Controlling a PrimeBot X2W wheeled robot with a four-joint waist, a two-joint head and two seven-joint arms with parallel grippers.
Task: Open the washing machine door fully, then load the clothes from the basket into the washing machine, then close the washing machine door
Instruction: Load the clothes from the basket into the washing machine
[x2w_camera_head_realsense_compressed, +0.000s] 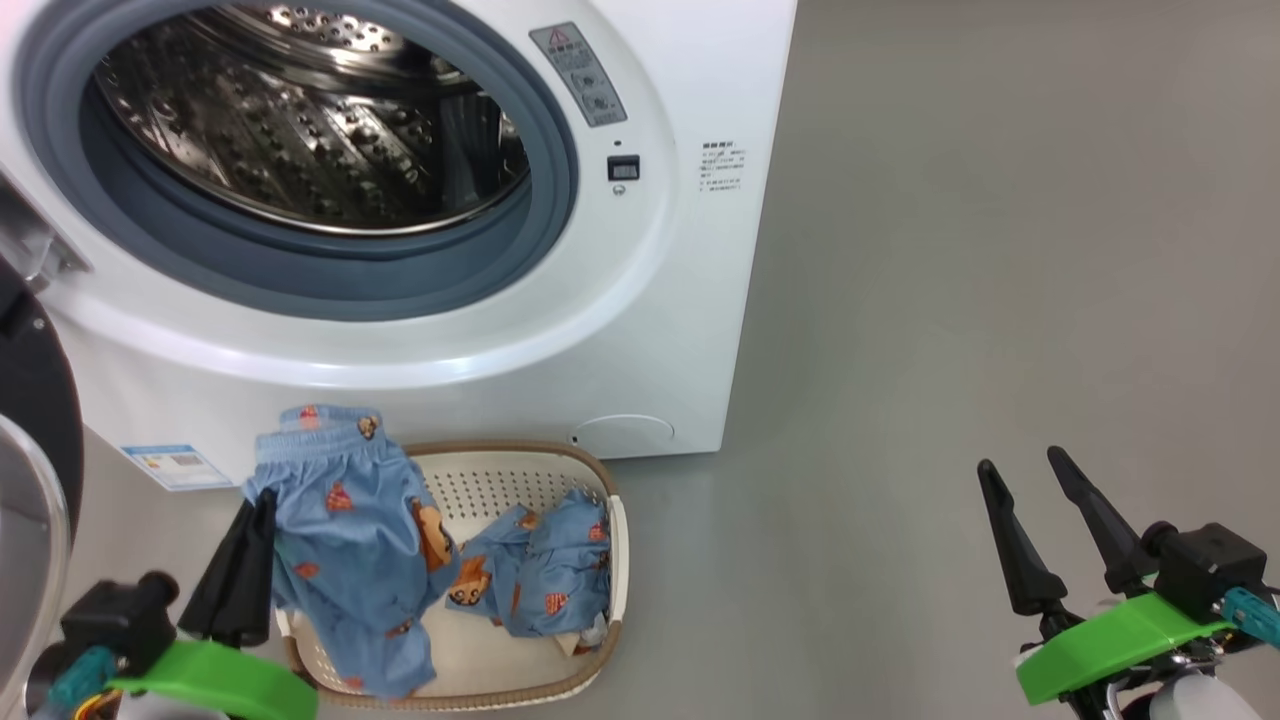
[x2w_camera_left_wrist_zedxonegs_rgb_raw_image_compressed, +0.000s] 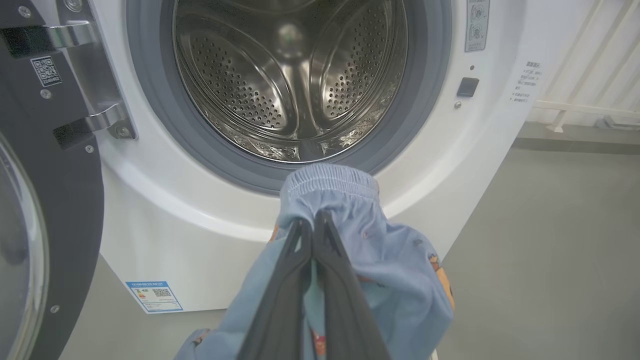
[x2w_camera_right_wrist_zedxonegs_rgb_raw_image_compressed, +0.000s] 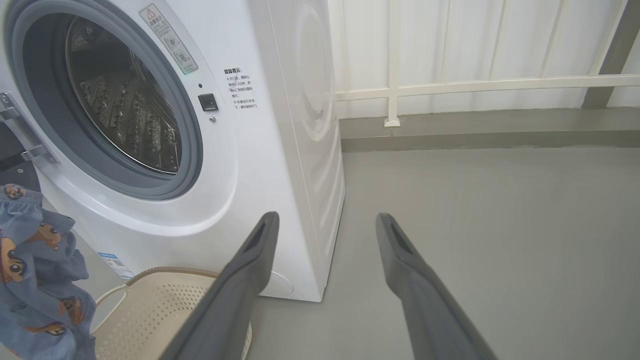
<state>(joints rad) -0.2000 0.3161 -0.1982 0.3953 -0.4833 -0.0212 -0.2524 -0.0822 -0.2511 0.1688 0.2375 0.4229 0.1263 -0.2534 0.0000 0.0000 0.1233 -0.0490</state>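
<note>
Here left fingers (x2w_camera_head_realsense_compressed: 240, 570) pinch clothes (x2w_camera_head_realsense_compressed: 340, 540) over the basket (x2w_camera_head_realsense_compressed: 520, 450); right fingers (x2w_camera_head_realsense_compressed: 1012, 550) gape near the washing machine (x2w_camera_head_realsense_compressed: 640, 330).

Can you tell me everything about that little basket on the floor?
The basket is a small cream-white plastic tub with tiny holes in its walls and a brown woven-look rim. It stands upright on the grey floor, just in front of the washing machine. Crumpled blue clothes lie inside; another blue piece hangs over its left end.
</note>
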